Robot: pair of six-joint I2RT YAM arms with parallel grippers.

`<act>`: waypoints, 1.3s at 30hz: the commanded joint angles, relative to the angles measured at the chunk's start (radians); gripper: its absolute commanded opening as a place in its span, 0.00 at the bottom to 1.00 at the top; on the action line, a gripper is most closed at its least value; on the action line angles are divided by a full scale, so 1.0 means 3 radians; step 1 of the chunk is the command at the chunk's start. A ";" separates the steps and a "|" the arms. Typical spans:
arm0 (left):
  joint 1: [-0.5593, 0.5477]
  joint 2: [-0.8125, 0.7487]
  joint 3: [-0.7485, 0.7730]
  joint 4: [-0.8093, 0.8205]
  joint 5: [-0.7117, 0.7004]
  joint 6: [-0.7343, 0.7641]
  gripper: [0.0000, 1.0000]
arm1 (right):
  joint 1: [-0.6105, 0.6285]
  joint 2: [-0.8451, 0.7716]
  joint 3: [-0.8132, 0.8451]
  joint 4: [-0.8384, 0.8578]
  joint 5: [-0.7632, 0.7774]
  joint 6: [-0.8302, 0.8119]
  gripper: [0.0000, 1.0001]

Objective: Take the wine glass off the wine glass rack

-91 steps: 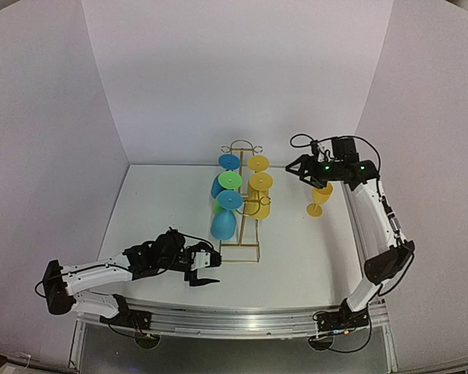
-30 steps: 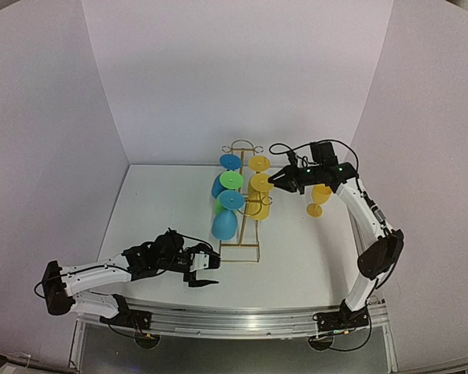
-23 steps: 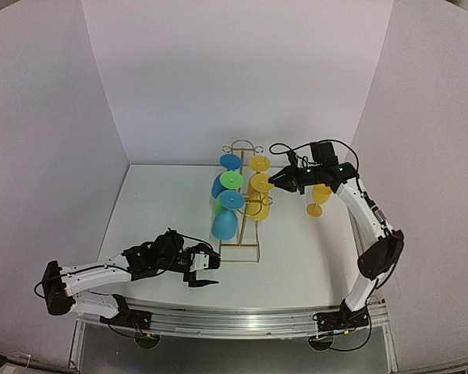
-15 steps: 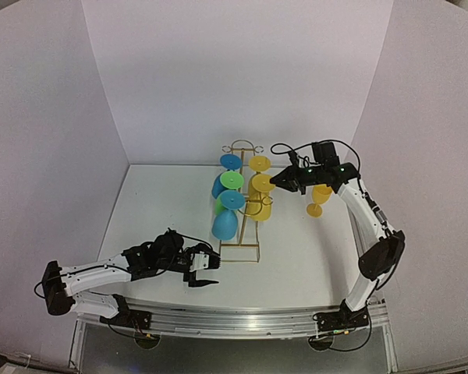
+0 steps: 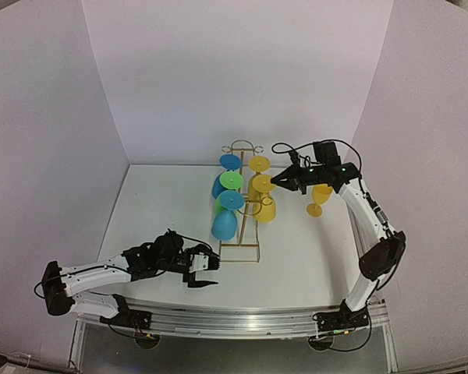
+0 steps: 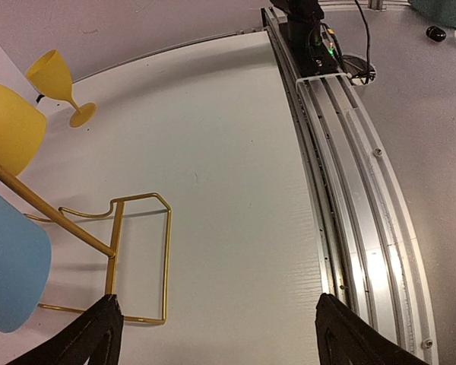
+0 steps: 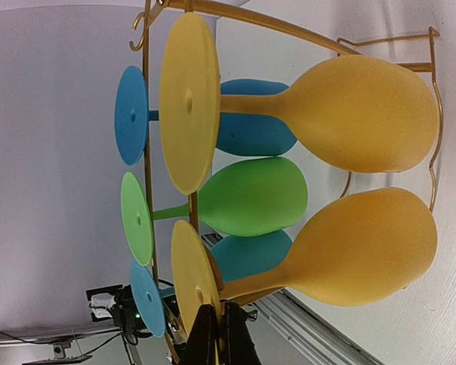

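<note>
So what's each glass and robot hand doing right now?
Gold wire wine glass rack: standing upright.
Front yellow plastic wine glass: hanging bowl-down.
Right gripper: shut on that glass's foot.
Back yellow wine glass: hanging bowl-down.
Green wine glass: hanging bowl-down.
Two blue wine glasses: hanging bowl-down.
Lone yellow wine glass: standing upright, off rack.
Left gripper: open, empty.

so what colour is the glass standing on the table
The glass is yellow, clearest from left wrist.

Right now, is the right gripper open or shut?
Shut: the right gripper pinches the foot of a racked yellow glass, fingers pressed together.
</note>
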 commanded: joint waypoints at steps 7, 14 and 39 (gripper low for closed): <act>0.0016 -0.0123 -0.0014 0.0084 0.0024 0.0059 0.87 | -0.0058 -0.0169 0.0072 -0.0116 0.0082 0.0197 0.00; 0.0017 -0.0140 -0.0031 0.0098 0.0027 0.0083 0.87 | -0.0125 -0.0275 -0.0005 -0.0091 0.0173 0.0248 0.00; 0.0041 0.0013 0.0628 -0.0227 0.0063 -0.0568 0.86 | -0.0253 -0.1000 -0.0398 -0.0495 0.0776 -0.0469 0.00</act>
